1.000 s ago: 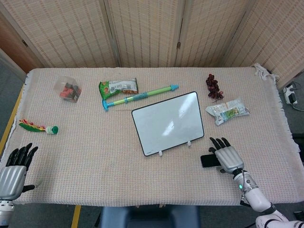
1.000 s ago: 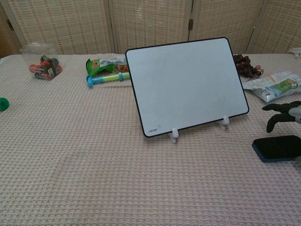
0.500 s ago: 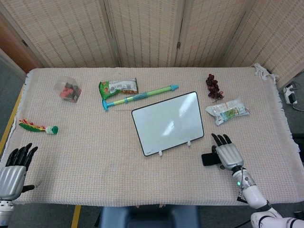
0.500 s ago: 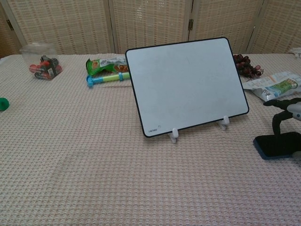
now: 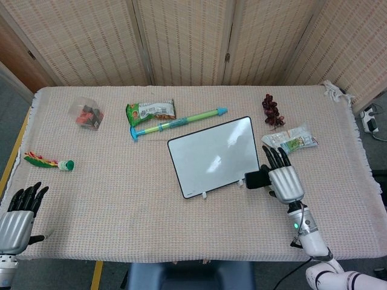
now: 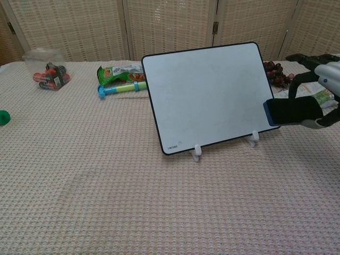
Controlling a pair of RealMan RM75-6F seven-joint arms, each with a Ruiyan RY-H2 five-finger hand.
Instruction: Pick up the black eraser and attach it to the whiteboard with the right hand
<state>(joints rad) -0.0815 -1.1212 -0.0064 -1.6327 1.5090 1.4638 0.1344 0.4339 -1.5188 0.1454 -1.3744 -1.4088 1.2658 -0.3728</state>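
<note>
One black eraser [image 6: 291, 111], blue-edged, beside whiteboard [image 6: 210, 95].

- We see a white, black-framed whiteboard [image 6: 210, 95].
- Our silver right hand [image 5: 283, 179] with black fingers holds a black eraser [image 6: 292, 112] edged in blue.
- A beige waffle-weave tablecloth [image 5: 121, 199] covers the table.
- Dark purple grapes [image 5: 272, 110].

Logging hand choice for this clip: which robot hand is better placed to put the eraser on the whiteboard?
Right. The right robot hand already holds the black eraser beside the whiteboard; the left robot hand sits at the table's near corner.
</note>
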